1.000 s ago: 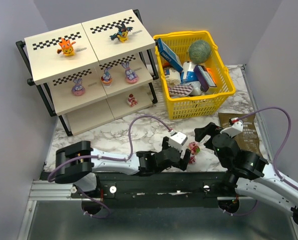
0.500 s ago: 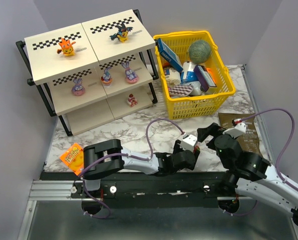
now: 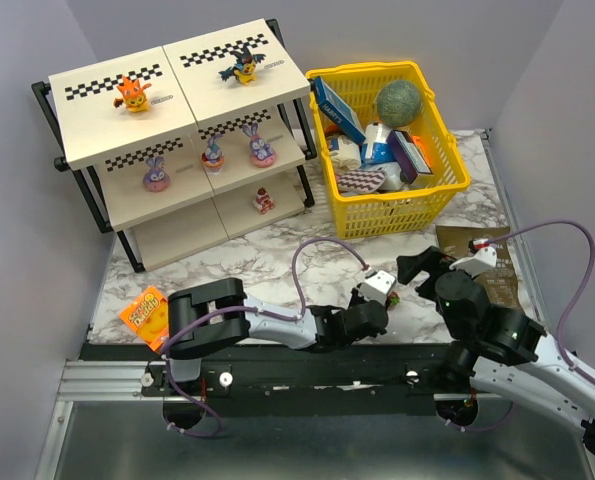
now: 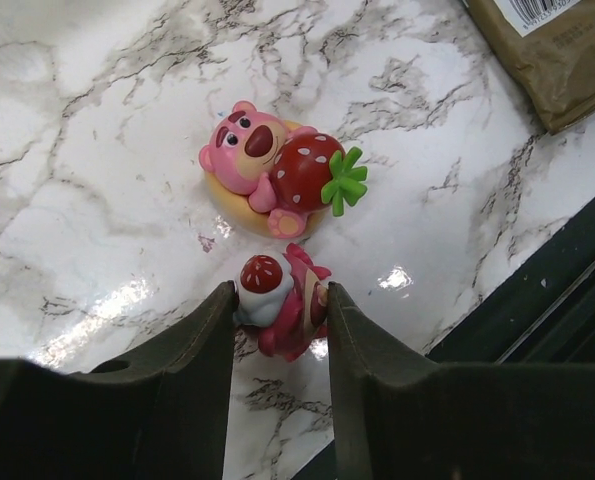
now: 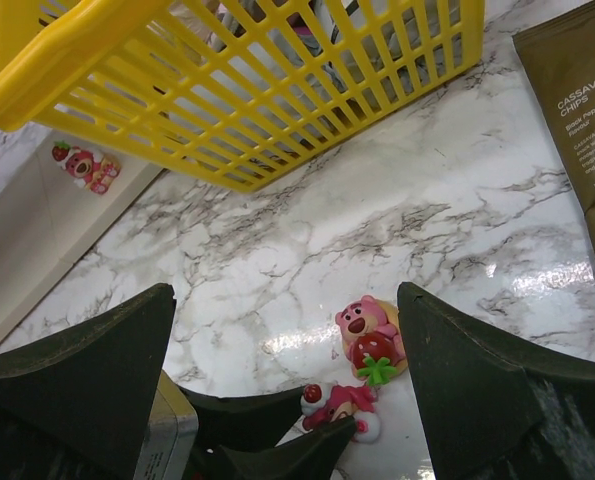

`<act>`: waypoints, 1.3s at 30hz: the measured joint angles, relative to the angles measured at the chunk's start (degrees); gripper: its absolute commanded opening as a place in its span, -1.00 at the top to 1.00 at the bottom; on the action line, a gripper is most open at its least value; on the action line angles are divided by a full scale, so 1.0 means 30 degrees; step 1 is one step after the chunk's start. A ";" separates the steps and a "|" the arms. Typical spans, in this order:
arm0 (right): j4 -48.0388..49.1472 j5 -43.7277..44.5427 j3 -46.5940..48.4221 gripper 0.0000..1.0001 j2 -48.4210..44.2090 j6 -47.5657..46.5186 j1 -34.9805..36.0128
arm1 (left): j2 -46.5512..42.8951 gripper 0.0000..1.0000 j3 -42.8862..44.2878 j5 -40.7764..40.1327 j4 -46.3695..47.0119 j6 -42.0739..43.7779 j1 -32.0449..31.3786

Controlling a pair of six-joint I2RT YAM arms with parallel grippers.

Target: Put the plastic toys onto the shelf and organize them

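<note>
Shelf at upper left of the top view already carries six toys: an orange toy and a winged toy on the top tier, three bunny-eared toys on the middle tier, and one small red one below. Any new placement risks toppling a neighbour if the arm comes in low or wide. Yellow basket stands beyond the pick-up spot, to the right of the shelf, so a cable or elbow could catch its rim. Right fingers are spread wide and hold nothing, hanging above the table close to the other arm; likely a collision risk on the lift. Left fingers are set narrow against both sides of the small red toy, which lies low on the table. The hold looks shallow and off-centre, so the toy may twist or slip out. Pink bear toy lies just beyond it and could get nudged. Writing: the brown bag reads "CASSAVA CHIPS", with "Black Pepper" beneath; its barcode shows at upper right of the left wrist view. Lettering on the orange packet is too small to read.
</note>
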 measured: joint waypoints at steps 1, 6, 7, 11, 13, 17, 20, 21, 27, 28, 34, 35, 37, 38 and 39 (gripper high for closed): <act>0.0000 0.0000 0.0000 -0.97 -0.0051 -0.0022 0.0000 | -0.0073 0.91 -0.0124 -0.0015 0.0066 0.0117 0.0029; 0.0000 0.0007 0.0000 -0.97 -0.0109 -0.0138 0.0000 | -0.2018 1.00 -0.2361 0.0044 0.0364 0.1719 0.0495; 0.0007 0.0015 0.0000 -0.97 -0.0117 -0.0138 0.0000 | -0.2608 1.00 -0.2914 0.0036 0.0364 0.1982 0.0648; 0.0022 0.0015 -0.0007 -0.97 -0.0117 -0.0138 -0.0007 | -0.6346 1.00 -0.5821 0.0226 0.0554 0.3687 0.1945; 0.0095 0.0007 -0.0073 -0.97 -0.0131 -0.0153 0.0000 | -0.7876 1.00 -0.6798 0.0262 0.0568 0.4386 0.2688; 0.0160 0.0007 -0.0233 -0.97 -0.0073 -0.0372 0.0000 | -1.0841 1.00 -0.8233 0.0947 0.0087 0.5727 0.4765; 0.0284 0.0007 -0.0248 -0.98 0.0058 -0.0561 0.0000 | -1.2604 1.00 -0.8400 0.1763 -0.0743 0.6965 0.6346; 0.0328 0.0007 -0.0248 -0.98 0.0087 -0.0612 0.0000 | -1.3325 1.00 -0.8284 0.2127 -0.1158 0.7584 0.7009; 0.0925 -0.0007 -0.0423 -0.98 0.0189 -0.0721 0.0000 | -1.4812 1.00 -0.7526 0.3745 -0.1719 1.2094 0.9690; 0.1020 -0.0022 -0.0466 -0.98 0.0233 -0.0758 -0.0007 | -1.4790 1.00 -0.7519 0.4007 -0.1719 1.2670 1.0222; 0.1486 -0.0117 -0.0670 -0.98 0.0423 -0.0976 0.0000 | -1.3253 1.00 -0.6069 0.7424 -0.3024 1.6269 1.4608; 0.1537 -0.0109 -0.0750 -0.98 0.0415 -0.0991 0.0000 | -1.2823 1.00 -0.5719 0.8167 -0.3169 1.6742 1.5074; 0.1581 -0.0117 -0.0940 -0.98 0.0408 -0.1013 0.0000 | -1.1897 1.00 -0.5231 0.8845 -0.3089 1.7340 1.5963; 0.1588 -0.0117 -0.1020 -0.98 0.0401 -0.1049 0.0000 | -1.1657 1.00 -0.5209 0.9071 -0.3045 1.7580 1.6145; 0.1581 -0.0117 -0.1071 -0.98 0.0408 -0.1107 0.0000 | -1.1329 1.00 -0.5304 0.9340 -0.2936 1.8003 1.6291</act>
